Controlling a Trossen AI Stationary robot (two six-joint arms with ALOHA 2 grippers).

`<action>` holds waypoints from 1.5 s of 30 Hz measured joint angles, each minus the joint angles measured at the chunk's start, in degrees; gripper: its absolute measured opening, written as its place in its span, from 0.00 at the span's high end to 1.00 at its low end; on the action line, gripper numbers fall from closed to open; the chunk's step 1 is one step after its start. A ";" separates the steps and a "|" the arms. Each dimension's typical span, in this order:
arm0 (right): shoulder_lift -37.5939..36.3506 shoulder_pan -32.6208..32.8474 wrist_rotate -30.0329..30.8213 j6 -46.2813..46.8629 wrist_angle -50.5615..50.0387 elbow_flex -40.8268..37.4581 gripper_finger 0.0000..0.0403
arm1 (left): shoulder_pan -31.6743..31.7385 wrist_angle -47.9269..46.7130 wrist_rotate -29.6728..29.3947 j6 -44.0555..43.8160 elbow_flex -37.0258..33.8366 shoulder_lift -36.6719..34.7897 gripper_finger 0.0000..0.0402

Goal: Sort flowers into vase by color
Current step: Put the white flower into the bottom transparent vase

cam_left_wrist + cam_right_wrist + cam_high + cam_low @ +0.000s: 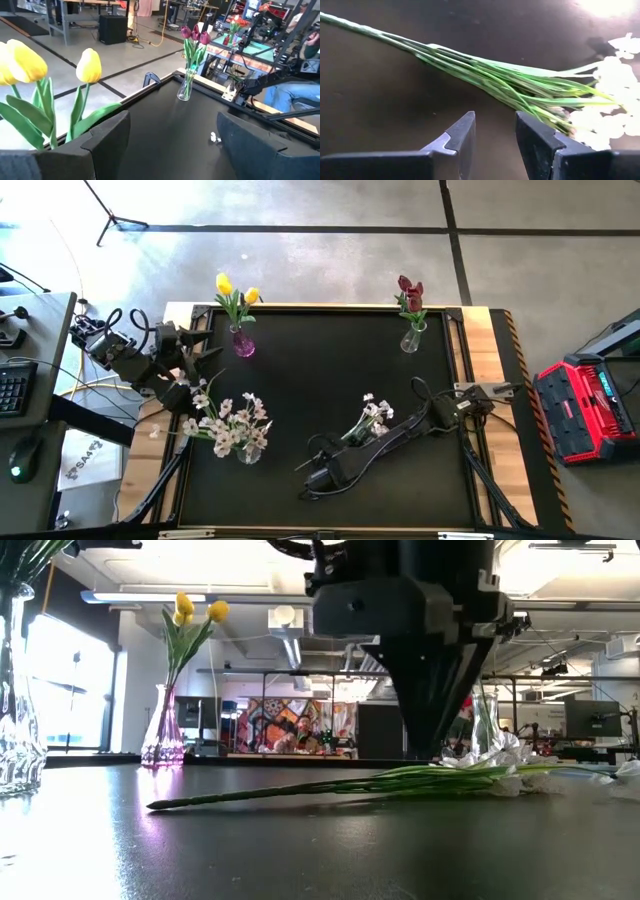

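A white-pinkish blossom spray (368, 418) (520, 85) lies flat on the black table, its stem end pointing at the near-left (160, 804). My right gripper (495, 135) (430, 745) points down just above the spray's green stems, open by a narrow gap, and touches nothing. My left gripper (170, 145) (205, 348) waits wide open at the table's left edge, close to the yellow tulips (237, 290) (30, 60) standing in a purple vase (243, 343). Dark red tulips (410, 295) stand in a clear vase (410, 338). More white sprays (232, 423) stand in a clear vase (250, 450).
The three vases stand at the table's far left, far right and near left. The table has wooden side rails (495, 360). A red case (585, 410) sits off the table's right; a keyboard (12, 385) and mouse sit off its left. A person's legs (295, 97) show beyond the table.
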 joint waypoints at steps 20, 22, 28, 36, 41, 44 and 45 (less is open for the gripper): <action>-0.01 -4.04 -0.93 13.80 4.81 12.73 0.68 | -0.02 -2.34 13.10 0.10 0.02 -0.02 0.29; -0.26 -4.03 -0.94 15.88 5.56 14.17 0.68 | 0.00 -3.35 15.35 0.12 0.02 -0.02 0.29; -1.77 -3.17 -6.63 29.77 7.85 13.17 0.68 | -0.02 -4.81 20.99 0.81 0.02 0.00 0.29; -0.81 2.59 -7.99 61.02 7.58 10.32 0.68 | -0.01 -5.02 26.21 1.76 0.07 -0.02 0.29; -0.32 1.18 -16.38 65.01 9.28 1.34 0.63 | -0.02 -5.08 26.59 4.24 0.07 -0.02 0.29; -0.28 -0.33 -17.26 65.47 13.45 0.08 0.56 | -0.02 -5.11 26.77 5.94 0.07 -0.02 0.29; -0.28 -0.66 -15.47 64.82 14.03 0.48 0.54 | -0.01 -5.15 27.10 6.44 0.07 -0.02 0.29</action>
